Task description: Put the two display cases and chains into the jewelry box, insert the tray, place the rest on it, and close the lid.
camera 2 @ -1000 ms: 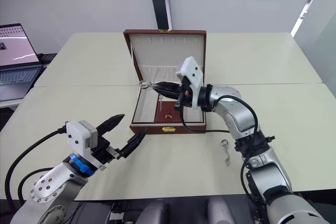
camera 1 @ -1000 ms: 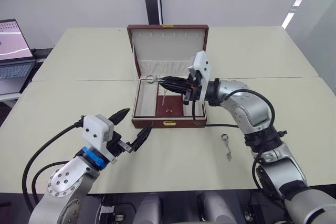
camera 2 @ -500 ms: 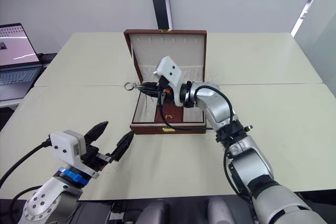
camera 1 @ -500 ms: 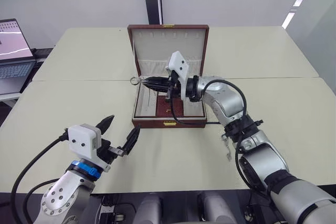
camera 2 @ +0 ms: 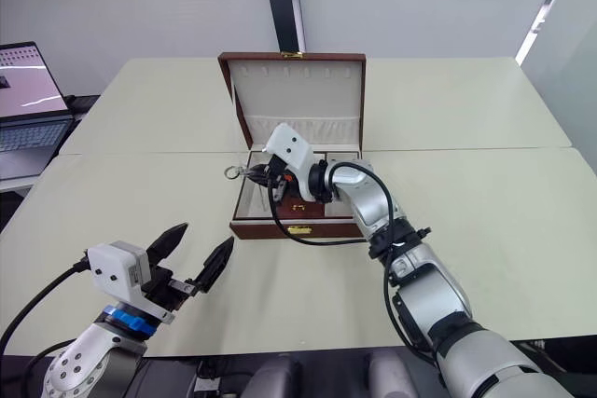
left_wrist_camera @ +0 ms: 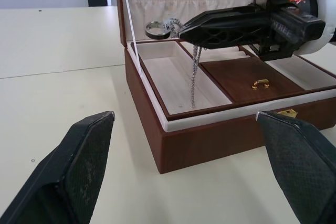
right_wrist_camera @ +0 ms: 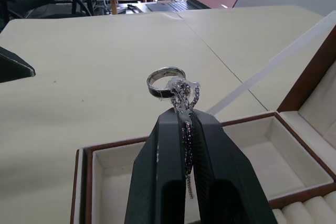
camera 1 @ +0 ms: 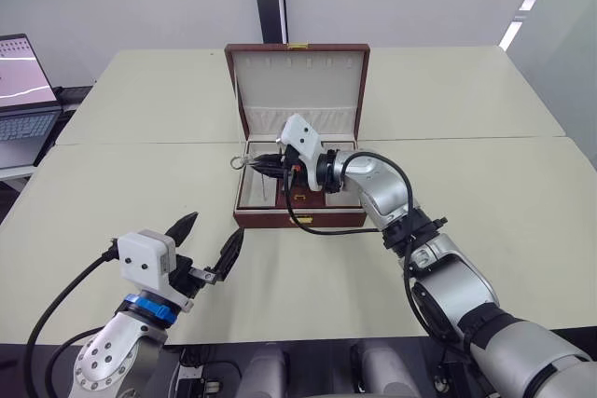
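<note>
The jewelry box [camera 1: 298,219] stands open at mid-table, its lid [camera 1: 297,81] upright behind it. My right gripper [camera 1: 262,162] is shut on a silver chain [left_wrist_camera: 194,74] near its ring end [right_wrist_camera: 165,78]. The chain hangs down into the box's cream left compartment [left_wrist_camera: 178,80], its lower end close to the floor. My left gripper [camera 1: 210,235] hovers open and holds nothing, over the table in front of the box's left corner. The display cases and the tray are out of view.
A brown panel with a small gold handle [left_wrist_camera: 260,83] covers the box's middle section. A laptop [camera 1: 23,90] sits at the far left on a side table. Bare tabletop lies around the box except at its front right, where another silver chain lies hidden under my right arm.
My right gripper has carried the chain leftward from the box's middle to above its left compartment and lowered it. My left gripper has drawn back a little toward the front left.
</note>
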`<state>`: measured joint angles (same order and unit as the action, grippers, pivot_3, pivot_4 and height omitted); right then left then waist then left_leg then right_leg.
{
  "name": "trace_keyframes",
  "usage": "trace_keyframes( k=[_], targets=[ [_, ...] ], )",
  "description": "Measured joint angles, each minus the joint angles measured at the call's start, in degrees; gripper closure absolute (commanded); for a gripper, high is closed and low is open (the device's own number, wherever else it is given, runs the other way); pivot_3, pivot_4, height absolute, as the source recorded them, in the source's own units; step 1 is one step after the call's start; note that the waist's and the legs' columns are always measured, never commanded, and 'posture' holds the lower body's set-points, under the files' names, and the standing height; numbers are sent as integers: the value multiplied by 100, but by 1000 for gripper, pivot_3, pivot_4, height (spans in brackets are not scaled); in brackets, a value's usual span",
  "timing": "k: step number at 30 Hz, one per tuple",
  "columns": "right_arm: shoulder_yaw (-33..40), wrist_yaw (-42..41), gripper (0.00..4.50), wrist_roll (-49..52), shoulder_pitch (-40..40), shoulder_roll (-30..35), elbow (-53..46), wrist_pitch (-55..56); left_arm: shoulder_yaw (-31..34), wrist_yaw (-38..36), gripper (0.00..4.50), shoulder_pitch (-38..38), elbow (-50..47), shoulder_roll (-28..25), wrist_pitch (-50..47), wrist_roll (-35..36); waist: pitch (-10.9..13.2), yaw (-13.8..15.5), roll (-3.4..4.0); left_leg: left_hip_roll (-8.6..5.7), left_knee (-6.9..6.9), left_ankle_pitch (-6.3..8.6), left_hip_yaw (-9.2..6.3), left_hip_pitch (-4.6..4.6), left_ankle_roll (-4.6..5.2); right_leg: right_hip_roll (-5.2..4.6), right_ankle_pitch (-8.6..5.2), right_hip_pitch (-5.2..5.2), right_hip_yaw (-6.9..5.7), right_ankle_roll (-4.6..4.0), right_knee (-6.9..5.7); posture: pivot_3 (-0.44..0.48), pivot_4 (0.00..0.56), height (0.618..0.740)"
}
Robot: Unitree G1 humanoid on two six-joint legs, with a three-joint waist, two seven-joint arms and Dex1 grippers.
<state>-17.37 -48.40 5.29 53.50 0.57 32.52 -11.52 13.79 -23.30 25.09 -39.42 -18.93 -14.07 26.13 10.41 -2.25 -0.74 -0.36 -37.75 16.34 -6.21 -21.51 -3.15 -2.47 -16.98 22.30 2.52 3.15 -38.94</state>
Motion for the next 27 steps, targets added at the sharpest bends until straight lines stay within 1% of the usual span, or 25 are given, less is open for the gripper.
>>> trace_keyframes(
  k=[2,4,5,14,17,18,24,27],
  targets=[
    [-17,1,4493,-22,-49,-29,51,2,3,-86,0,56,129,10,151,-18,0,-8,0,0,0,0,0,0,0,0,0,0,0,0,0,0,150,740],
    [-20,-5,3800,-50,-72,-59,65,-8,4,-232,0,131,326,31,372,-32,1,-12,1,0,0,0,0,0,0,0,0,0,0,0,0,0,150,740],
    [-17,-10,3665,-56,-72,-68,62,-17,7,-309,0,160,453,39,500,-49,1,-12,1,0,1,0,0,0,0,0,0,0,0,0,0,0,150,740],
    [196,-30,1340,64,-68,-66,-117,-182,9,-795,0,199,1366,75,1320,-92,1,-13,2,0,1,0,-1,0,0,0,0,1,-1,0,1,0,150,740],
    [291,-45,457,134,-67,-21,-274,-267,11,-960,0,106,1692,72,1541,-92,1,-13,2,0,1,0,-2,-1,0,0,0,1,-2,0,1,0,150,740],
    [320,-56,78,167,-67,9,-331,-289,12,-1010,0,83,1777,69,1594,-91,2,-13,2,1,1,0,-2,-1,0,0,0,1,-2,0,1,0,150,740],
    [488,-247,34,351,-87,288,-831,-455,19,-1265,0,-128,2220,5,1825,-79,1,-10,2,0,2,0,-3,-2,0,-1,0,0,-3,0,2,0,150,740],
    [566,-449,34,535,-376,646,-1301,-545,26,-1439,0,-280,2433,-155,1818,-49,1,7,2,0,2,0,-8,-4,1,-2,0,0,-8,0,4,0,150,740]
  ],
)
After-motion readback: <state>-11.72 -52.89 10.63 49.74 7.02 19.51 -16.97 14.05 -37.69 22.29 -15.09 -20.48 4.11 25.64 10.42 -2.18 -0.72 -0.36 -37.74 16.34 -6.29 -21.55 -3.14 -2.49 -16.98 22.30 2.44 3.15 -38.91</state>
